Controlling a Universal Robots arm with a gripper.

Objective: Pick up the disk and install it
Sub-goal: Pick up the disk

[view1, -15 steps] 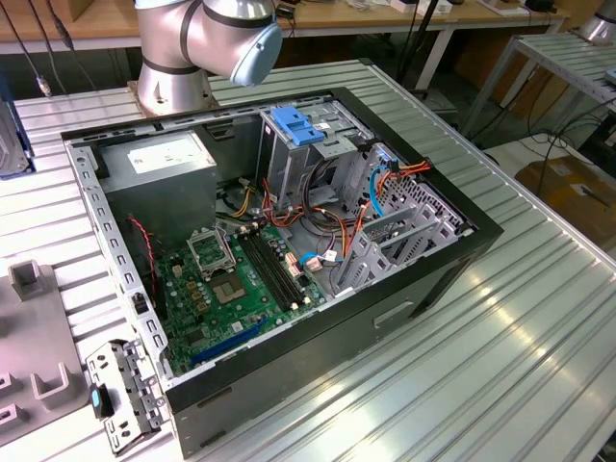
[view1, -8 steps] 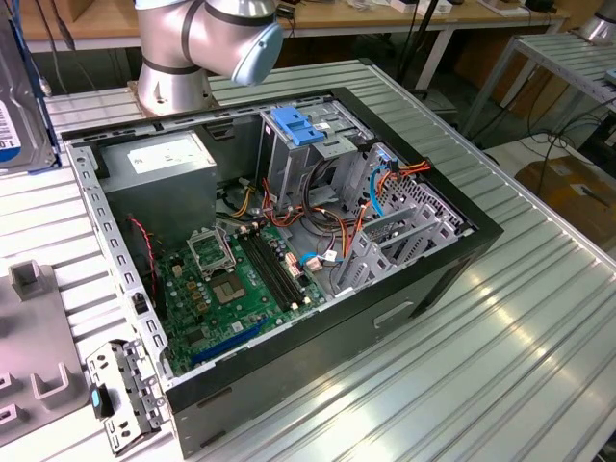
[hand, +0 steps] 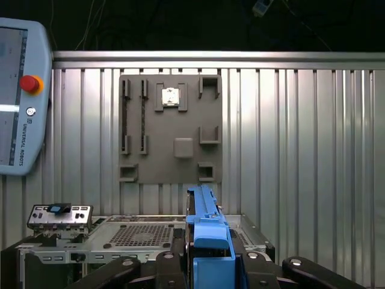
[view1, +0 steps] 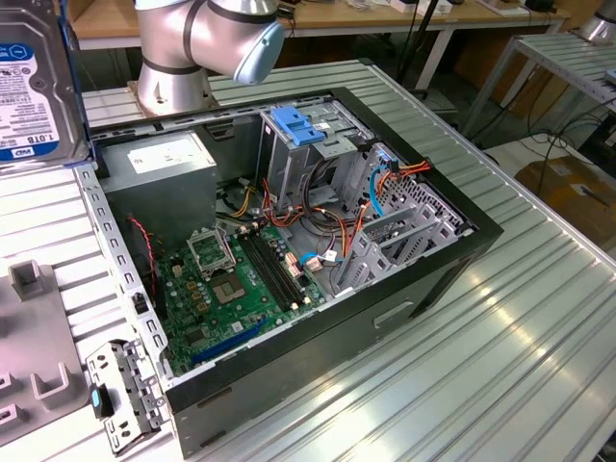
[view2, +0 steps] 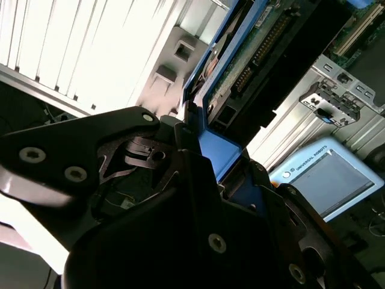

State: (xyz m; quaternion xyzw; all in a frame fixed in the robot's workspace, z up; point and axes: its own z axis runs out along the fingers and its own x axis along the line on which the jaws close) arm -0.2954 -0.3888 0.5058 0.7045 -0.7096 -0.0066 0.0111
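Two fingers point(hand: 178, 245) clamp tight on the disk point(hand: 207, 235), holding it edge-up between them.

the arm point(view1: 207, 38), silver with a grey-blue joint cap, rises at the top of the exterior view, and in both wrist views its black gripper point(hand: 210, 259) point(view2: 219, 159) is clamped from both sides on the disk point(hand: 203, 211), held edge-up.

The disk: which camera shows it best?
Best is the exterior view: the disk shows its labelled face, partly cropped. The first wrist view shows it edge-on in the gripper; the second wrist view, its circuit-board side.
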